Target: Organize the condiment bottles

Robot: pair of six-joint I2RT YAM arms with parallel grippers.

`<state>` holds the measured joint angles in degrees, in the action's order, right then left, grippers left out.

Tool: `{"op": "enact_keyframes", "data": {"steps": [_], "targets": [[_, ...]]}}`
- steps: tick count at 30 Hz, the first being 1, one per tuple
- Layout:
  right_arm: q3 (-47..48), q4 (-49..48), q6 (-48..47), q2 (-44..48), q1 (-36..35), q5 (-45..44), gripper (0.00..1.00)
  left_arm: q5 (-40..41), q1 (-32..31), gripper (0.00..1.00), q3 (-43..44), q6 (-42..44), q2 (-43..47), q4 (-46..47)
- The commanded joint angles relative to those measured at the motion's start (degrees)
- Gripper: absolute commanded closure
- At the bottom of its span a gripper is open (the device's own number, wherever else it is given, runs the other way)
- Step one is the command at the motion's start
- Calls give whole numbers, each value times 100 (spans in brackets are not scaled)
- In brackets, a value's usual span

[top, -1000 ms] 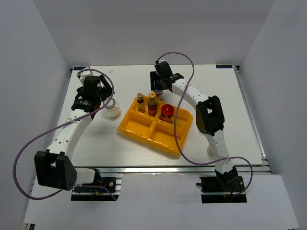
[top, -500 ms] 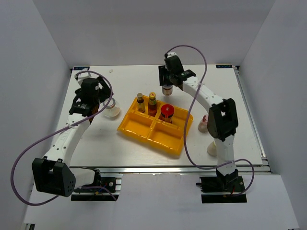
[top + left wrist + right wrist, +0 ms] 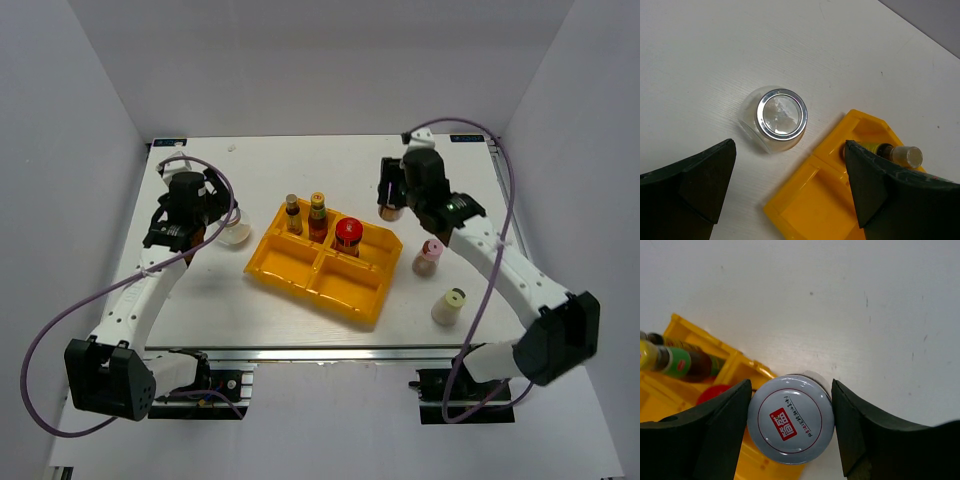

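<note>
My right gripper (image 3: 393, 203) is shut on the silver-lidded jar (image 3: 790, 418), holding it just past the far right corner of the yellow tray (image 3: 300, 272). Its fingers (image 3: 705, 435) press both sides of the lid. Two slim brown bottles (image 3: 293, 213) (image 3: 318, 215) and a red-capped jar (image 3: 347, 236) stand in the tray's far compartments. A pink-capped bottle (image 3: 429, 256) and a pale-yellow-capped bottle (image 3: 450, 305) stand on the table to the right of the tray. My left gripper (image 3: 200, 226) is open above a clear glass jar (image 3: 781, 114) to the left of the tray.
The tray's near compartments (image 3: 815, 200) hold nothing. A slim bottle (image 3: 900, 154) shows beside my left gripper's right finger. A metal rail (image 3: 380, 352) runs along the table's near edge. Purple cables loop off both arms.
My right arm has swung to the right with the silver-lidded jar, from behind the tray to its right corner, uncovering the pink-capped and pale-yellow-capped bottles. My left arm has shifted slightly.
</note>
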<state>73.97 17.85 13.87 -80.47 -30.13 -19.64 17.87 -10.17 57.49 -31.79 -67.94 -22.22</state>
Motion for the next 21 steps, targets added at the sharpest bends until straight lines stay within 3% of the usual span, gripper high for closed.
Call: {"op": "enact_keyframes", "data": {"steps": [1, 9, 21], "targets": [[-532, -449, 309, 855, -10, 91, 97, -213, 33, 2, -72, -20, 246, 130], [-1464, -738, 380, 1323, -11, 891, 98, -433, 33, 2, -221, -3, 273, 183], [-1702, -1450, 362, 559, -19, 1164, 100, -442, 33, 2, -441, 103, 501, 183]]}}
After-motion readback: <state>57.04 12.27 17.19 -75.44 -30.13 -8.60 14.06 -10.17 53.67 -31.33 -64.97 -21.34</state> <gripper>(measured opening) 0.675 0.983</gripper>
